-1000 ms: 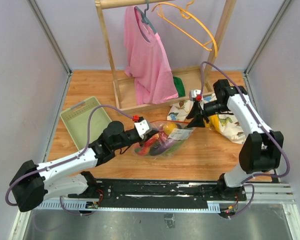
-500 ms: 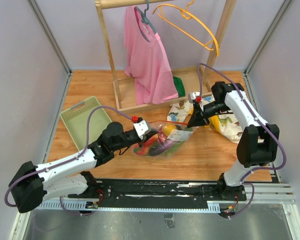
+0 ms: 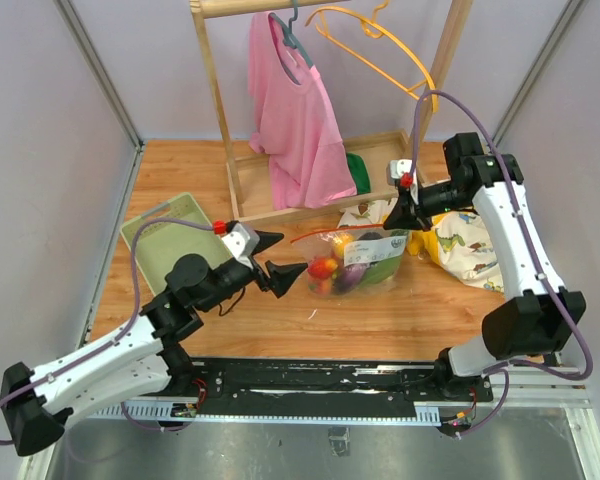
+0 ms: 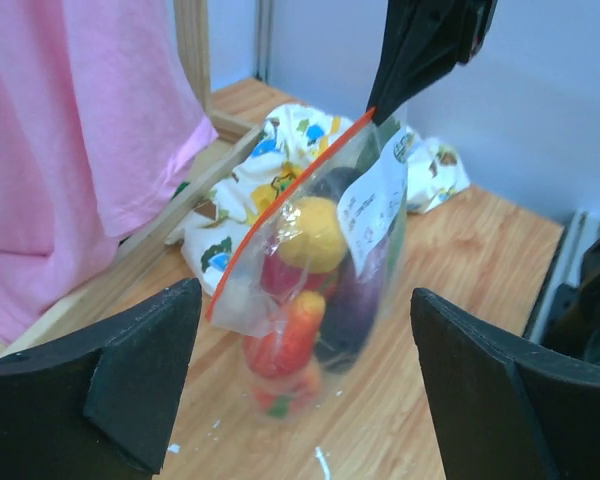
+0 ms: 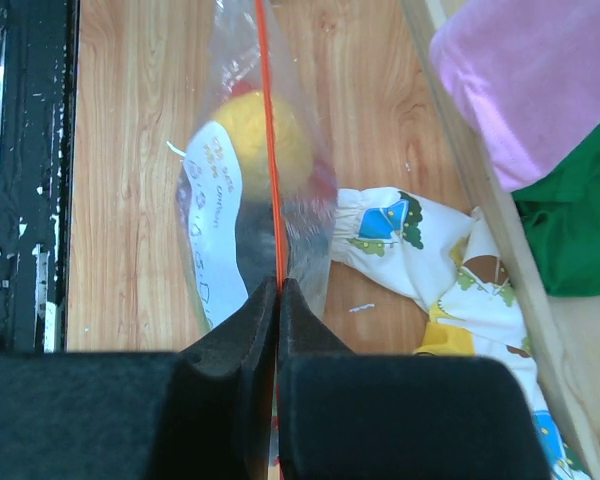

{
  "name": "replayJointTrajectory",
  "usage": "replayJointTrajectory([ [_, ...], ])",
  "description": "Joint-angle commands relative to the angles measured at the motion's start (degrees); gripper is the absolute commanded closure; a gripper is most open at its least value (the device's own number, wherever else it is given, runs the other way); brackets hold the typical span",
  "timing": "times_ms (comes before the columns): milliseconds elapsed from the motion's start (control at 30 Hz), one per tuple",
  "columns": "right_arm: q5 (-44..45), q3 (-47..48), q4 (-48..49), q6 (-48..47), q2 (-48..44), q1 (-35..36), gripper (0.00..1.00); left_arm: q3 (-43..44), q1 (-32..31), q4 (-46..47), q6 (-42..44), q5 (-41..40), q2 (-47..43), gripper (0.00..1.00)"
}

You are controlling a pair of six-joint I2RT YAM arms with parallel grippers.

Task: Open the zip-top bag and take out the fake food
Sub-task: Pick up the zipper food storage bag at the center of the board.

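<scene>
The zip-top bag (image 3: 358,262) hangs upright over the wooden table, its orange-red zipper strip (image 5: 268,130) stretched taut. My right gripper (image 3: 401,214) is shut on the right end of that strip (image 5: 278,285) and holds the bag up. The fake food sits in the bottom of the bag: a yellow piece (image 4: 313,232), a red-orange piece (image 4: 286,338) and a purple one (image 4: 357,300). A white label (image 5: 215,225) faces outward. My left gripper (image 3: 288,254) stands wide open just left of the bag, not touching it; in the left wrist view the bag (image 4: 325,250) hangs beyond its fingers (image 4: 140,370).
A pale green tray (image 3: 158,235) lies at the left. The dinosaur-print cloth (image 3: 462,245) is bunched right of the bag. Behind stand a wooden clothes rack (image 3: 238,190) with a pink shirt (image 3: 295,120), an orange hanger (image 3: 380,50) and a green cloth (image 3: 357,172).
The right gripper shut on the zipper strip and lifted the bag upright, moving straight up. The left gripper let go of the bag, opened wide and drew back to the left.
</scene>
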Motion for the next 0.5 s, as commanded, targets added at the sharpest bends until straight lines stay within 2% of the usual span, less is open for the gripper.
replayJointTrajectory([
  [0,0.36,1.82,0.61,5.75,-4.16,-0.35,0.99,6.35,-0.32,-7.98,-7.21,-1.70,-4.89,0.10],
  [100,3.29,1.41,0.58,5.24,-5.27,0.86,0.99,14.46,-0.32,-14.48,-8.02,-0.18,-1.73,0.09],
  [233,5.81,1.47,0.19,4.47,-5.25,2.28,0.99,25.49,-0.32,-22.16,-5.22,4.96,8.33,0.09],
  [300,5.46,1.93,-0.25,4.31,-4.89,2.71,0.99,29.78,-0.67,-24.22,-1.28,7.46,13.66,0.10],
  [467,4.82,1.82,0.20,4.83,-4.97,5.50,0.99,34.89,-3.72,-24.23,15.31,8.25,23.35,0.08],
])
